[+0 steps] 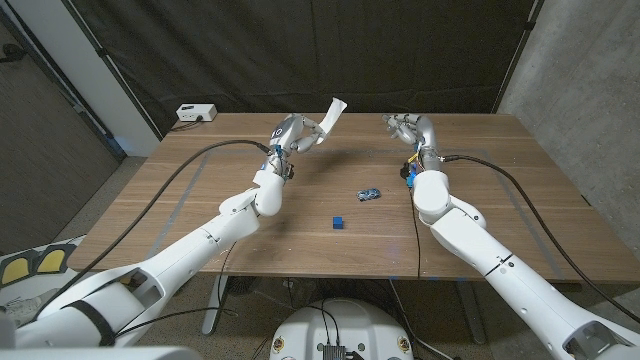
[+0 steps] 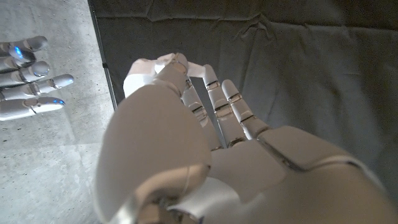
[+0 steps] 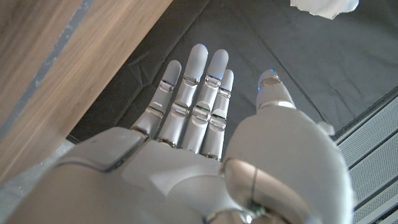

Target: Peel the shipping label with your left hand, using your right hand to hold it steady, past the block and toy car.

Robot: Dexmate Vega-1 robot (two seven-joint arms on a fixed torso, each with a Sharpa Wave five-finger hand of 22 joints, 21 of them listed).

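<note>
Your left hand (image 1: 291,133) pinches the white label (image 1: 332,110), lifted above the table (image 1: 200,200) well beyond the toy car (image 1: 368,193). It looks light, limp and tearable; grip its free end. Your right hand (image 1: 408,128) is spread, holding nothing.

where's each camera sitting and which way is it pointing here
Head view: fixed on the robot's head, looking down over the wooden table with blue block and toy car; both arms show, the left hand holding the white label, the right hand empty.
Left wrist view: on the left wrist, looking along the left hand's palm side toward the dark curtain.
Right wrist view: on the right wrist, looking along the right hand's palm side at curtain and table edge.
Shared: head and left wrist views both show both hands.
</note>
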